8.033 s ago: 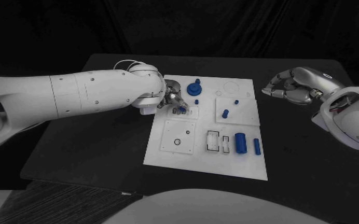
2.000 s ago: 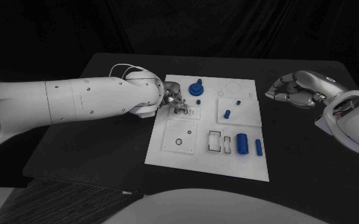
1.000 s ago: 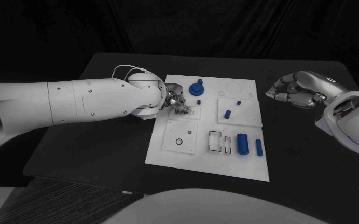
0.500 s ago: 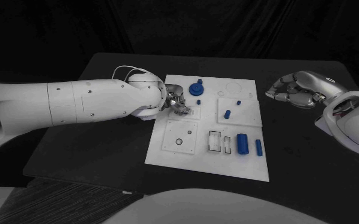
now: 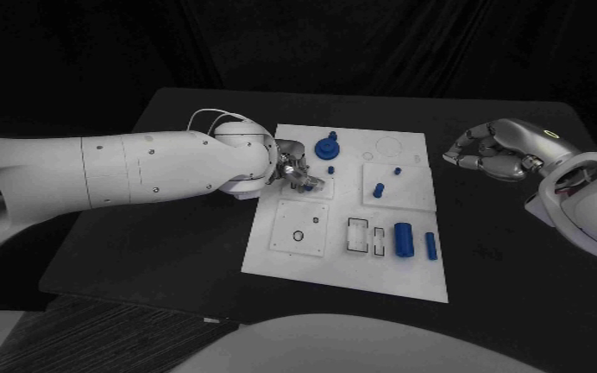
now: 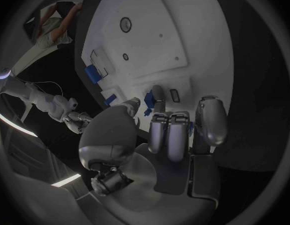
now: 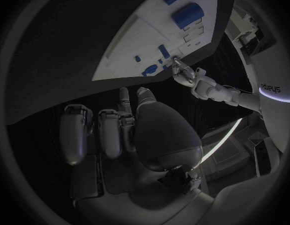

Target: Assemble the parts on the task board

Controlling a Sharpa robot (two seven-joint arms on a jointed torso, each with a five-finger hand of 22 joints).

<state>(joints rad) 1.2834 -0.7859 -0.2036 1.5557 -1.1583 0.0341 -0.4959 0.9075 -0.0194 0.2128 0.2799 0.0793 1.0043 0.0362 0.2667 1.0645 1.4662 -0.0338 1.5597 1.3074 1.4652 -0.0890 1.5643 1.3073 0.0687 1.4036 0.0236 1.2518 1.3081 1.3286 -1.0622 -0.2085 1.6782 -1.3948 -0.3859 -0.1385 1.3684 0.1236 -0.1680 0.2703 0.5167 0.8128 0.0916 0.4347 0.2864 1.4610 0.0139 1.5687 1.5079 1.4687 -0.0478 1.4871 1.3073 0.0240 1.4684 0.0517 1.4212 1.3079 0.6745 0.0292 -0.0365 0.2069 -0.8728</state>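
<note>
The white rectangular task board (image 5: 311, 256) lies mid-table on the black table (image 5: 162, 235). My left hand (image 5: 293, 170) is at its left edge, fingertips open around a small blue peg (image 6: 149, 96) on the board. My right hand (image 5: 498, 150) hangs curled on nothing, well apart to the board's right.

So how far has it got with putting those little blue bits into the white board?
Partly there, it seems. Done: a blue knob and two small pegs stand on the task board. In hand: the left hand has its fingertips at a small slot on the board's left side, working a blue piece I can barely make out. Left: a large cylinder and a thin one lie loose. The right hand hovers curled, holding nothing.
</note>
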